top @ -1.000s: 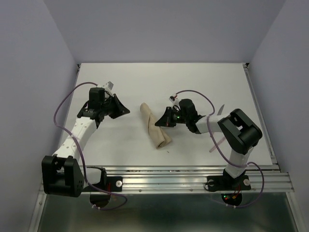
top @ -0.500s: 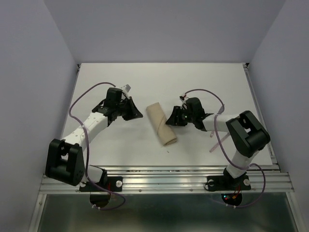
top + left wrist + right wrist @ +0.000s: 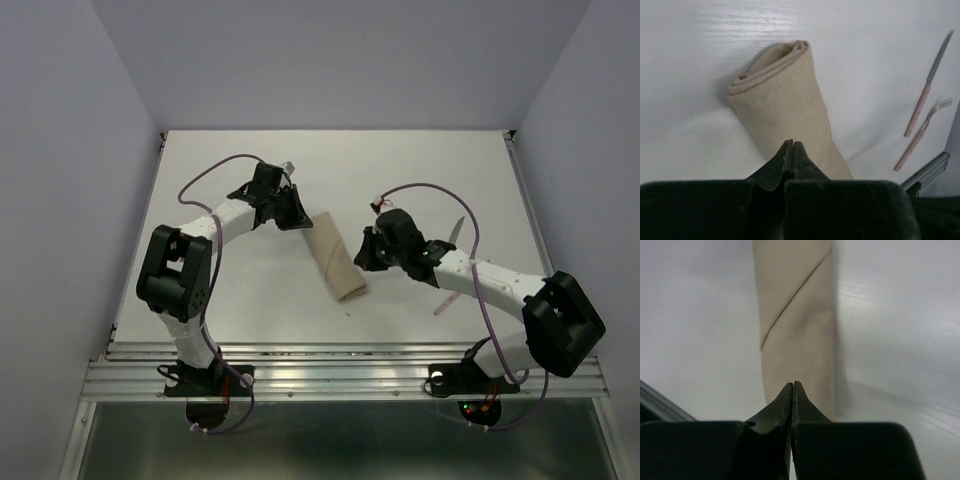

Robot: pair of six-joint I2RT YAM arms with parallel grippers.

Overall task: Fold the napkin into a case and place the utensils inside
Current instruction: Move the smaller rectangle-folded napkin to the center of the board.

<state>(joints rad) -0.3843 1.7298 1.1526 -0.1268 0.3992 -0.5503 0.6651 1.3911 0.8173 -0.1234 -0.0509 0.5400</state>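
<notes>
A: Where does the case (image 3: 336, 262) sit?

B: At the middle of the desk (image 3: 250, 300) in the top view, a narrow oblong slanting from upper left to lower right. The left tool (image 3: 792, 146) is over its upper-left end and the right tool (image 3: 792, 387) is at its right flank.

A: And how do the tools stand?

B: Both are closed tip to tip, with nothing visible between the fingers. Whether either one nips a thin layer of cloth cannot be told, since the tips cover that spot.

A: What could go wrong?

B: The folds are loose and only their own weight holds them. A closed tool dragging sideways could peel a layer open or skid the whole pouch across the smooth desk. The utensils (image 3: 915, 112) also lie flat and thin, so picking them up may end in a slip.

A: Where are they?

B: Well apart from the case. In the left wrist view they are at the right edge, with the fork (image 3: 917, 136) below the knife. From above, the right arm crosses them.

A: Anything else unclear?

B: No view shows for sure which end of the case is the open mouth.
</notes>
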